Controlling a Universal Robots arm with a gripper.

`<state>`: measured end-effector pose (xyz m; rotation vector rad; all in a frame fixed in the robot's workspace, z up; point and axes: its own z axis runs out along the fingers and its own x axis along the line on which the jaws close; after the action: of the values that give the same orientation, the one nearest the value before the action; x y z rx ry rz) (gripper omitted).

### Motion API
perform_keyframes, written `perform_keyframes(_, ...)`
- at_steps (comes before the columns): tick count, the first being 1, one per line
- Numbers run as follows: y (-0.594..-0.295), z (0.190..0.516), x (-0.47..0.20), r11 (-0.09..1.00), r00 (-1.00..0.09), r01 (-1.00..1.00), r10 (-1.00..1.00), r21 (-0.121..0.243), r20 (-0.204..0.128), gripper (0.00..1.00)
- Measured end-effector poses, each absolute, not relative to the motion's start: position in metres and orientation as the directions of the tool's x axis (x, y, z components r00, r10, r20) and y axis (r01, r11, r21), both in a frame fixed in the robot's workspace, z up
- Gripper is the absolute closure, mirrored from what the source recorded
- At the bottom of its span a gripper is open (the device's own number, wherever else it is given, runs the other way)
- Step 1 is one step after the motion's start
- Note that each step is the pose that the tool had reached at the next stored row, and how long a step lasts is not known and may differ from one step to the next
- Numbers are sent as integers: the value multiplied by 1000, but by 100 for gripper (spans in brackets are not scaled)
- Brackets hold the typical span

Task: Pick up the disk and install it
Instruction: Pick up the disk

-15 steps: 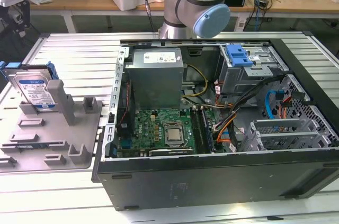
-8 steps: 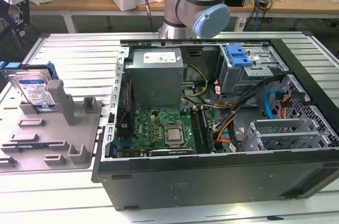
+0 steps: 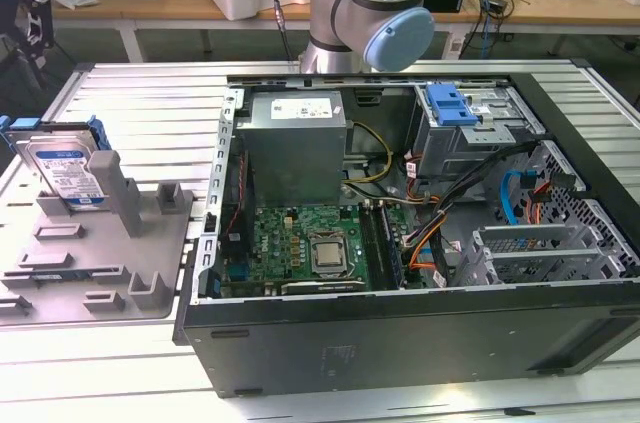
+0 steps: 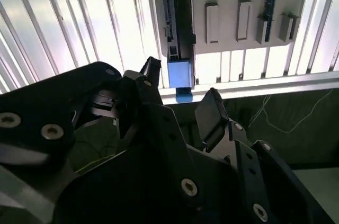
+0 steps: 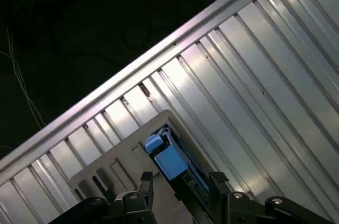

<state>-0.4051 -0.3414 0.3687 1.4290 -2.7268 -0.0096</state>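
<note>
Peeking past the gripper, fingers apart and empty, second wrist view gets the disk edge-on; exterior view shows its label, upright in the gray fixture.

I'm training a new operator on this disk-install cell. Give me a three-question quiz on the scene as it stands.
1. True or false: the disk stands in the grey holder, outside the case.
2. The gripper is: A) shut on the disk; B) open, holding nothing; C) shut on a cable.
3. Fill in: the caddy in the case is ___ in colour.
Key: 1 true; 2 B; 3 blue.
</note>
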Motion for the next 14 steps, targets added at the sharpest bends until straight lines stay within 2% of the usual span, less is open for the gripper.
perform_keyframes(6,-341,368,-405,463,-461,-886,-886,35,53,46)
perform_keyframes(14,-341,368,-405,431,-429,-902,-902,33,53,46)
